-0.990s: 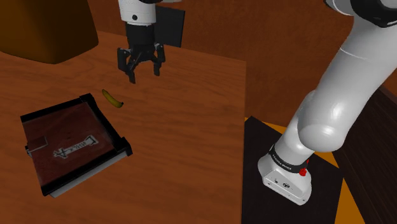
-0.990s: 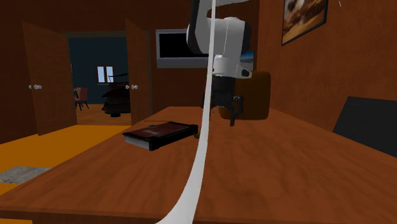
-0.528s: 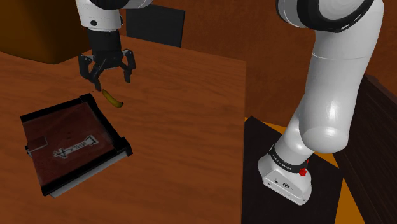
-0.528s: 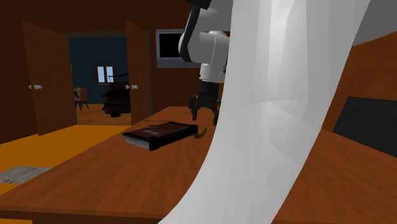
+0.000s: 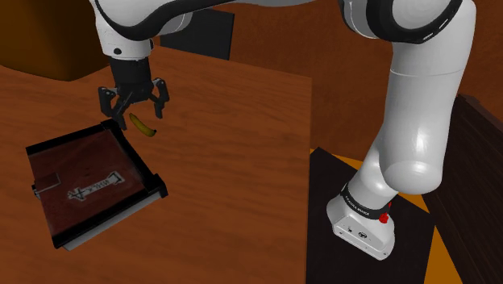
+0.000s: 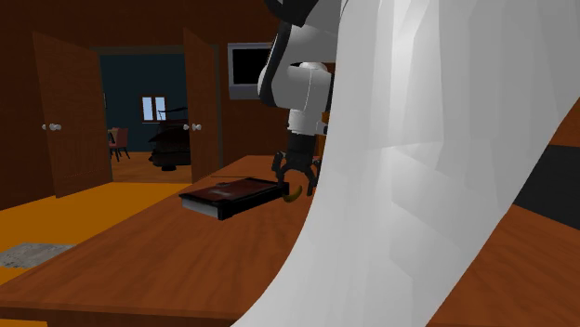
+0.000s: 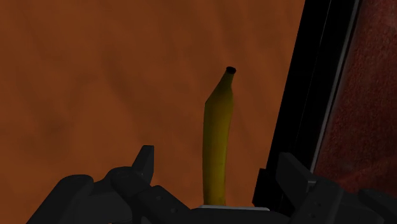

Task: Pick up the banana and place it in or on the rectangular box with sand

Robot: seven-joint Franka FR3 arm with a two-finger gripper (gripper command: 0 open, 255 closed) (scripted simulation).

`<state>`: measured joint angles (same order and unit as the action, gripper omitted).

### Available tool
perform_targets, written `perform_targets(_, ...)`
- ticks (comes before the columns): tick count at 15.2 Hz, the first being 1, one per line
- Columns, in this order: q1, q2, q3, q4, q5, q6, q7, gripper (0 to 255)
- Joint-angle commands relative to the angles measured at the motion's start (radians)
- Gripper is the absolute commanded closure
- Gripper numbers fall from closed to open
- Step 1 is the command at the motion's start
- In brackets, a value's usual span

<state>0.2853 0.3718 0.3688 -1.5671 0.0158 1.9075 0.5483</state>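
I see the banana (image 5: 143, 126), yellow and slim, lying flat on the brown wooden counter (image 5: 234, 161) directly under my tool (image 5: 135, 113). In the wrist view the banana (image 7: 216, 149) runs straight out from the tool (image 7: 216, 168), its dark stem tip pointing away from the palm. The two black fingers are spread wide, released, one on either side of the fruit with bare counter (image 7: 95, 76) showing in each gap. Neither finger touches it.

Just outside one finger, close beside the banana, stands the black rim of the rectangular box (image 7: 305, 95). From the shoulder view the box (image 5: 129, 149) is a shallow black-walled tray with a dark reddish-brown fill and a small pale shape lying on that fill. Its near corner comes up close to the banana, beside the tool.

In the second exterior view the tool (image 6: 297, 181) hangs low over the counter (image 6: 139, 251), the banana (image 6: 296, 195) a curved yellow sliver below it, and the box (image 6: 232, 193) sits flat just beside both. The white arm (image 5: 419, 97) arches high over the counter from the right of the tool, nearer the camera. Farther off, beyond the box, brown double doors (image 6: 70, 111) stand open.
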Motion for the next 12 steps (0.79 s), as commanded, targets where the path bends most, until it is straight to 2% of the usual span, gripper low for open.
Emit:
perform_targets(1, 0.002, 0.006, 0.000, -0.008, -0.002, 0.015, 0.002, 0)
perform_targets(8, 0.002, 0.006, 0.000, -0.008, -0.002, 0.015, 0.002, 0)
perform_targets(9, 0.002, 0.005, 0.000, -0.010, -0.002, 0.015, 0.002, 255)
perform_targets(12, 0.002, 0.005, 0.000, -0.010, -0.002, 0.015, 0.002, 255)
